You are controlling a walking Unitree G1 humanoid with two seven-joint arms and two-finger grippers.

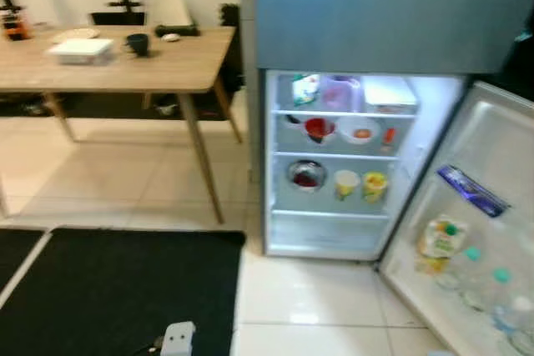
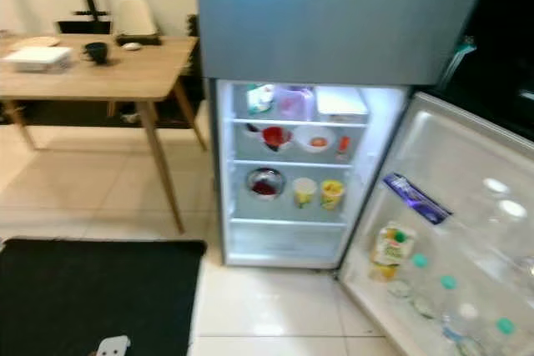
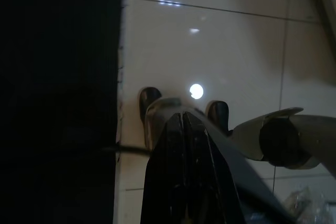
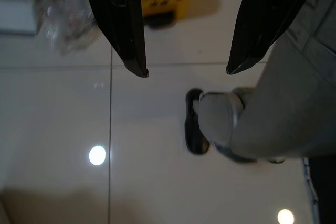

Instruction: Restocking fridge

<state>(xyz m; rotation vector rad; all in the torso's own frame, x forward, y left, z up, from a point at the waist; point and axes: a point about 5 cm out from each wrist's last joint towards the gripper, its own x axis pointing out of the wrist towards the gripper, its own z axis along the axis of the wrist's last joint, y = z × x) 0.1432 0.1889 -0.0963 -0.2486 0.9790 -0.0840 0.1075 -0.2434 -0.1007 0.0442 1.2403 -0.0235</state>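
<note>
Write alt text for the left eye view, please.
An open fridge shows lit shelves holding bowls and cups, with a juice carton and bottles in its open door. To the left stand a wooden table and a black mat on pale tiles.

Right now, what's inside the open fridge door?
The fridge door holds a yellow juice carton, a dark blue packet higher up, and several capped bottles. The door's lowest corner is cut off.
</note>
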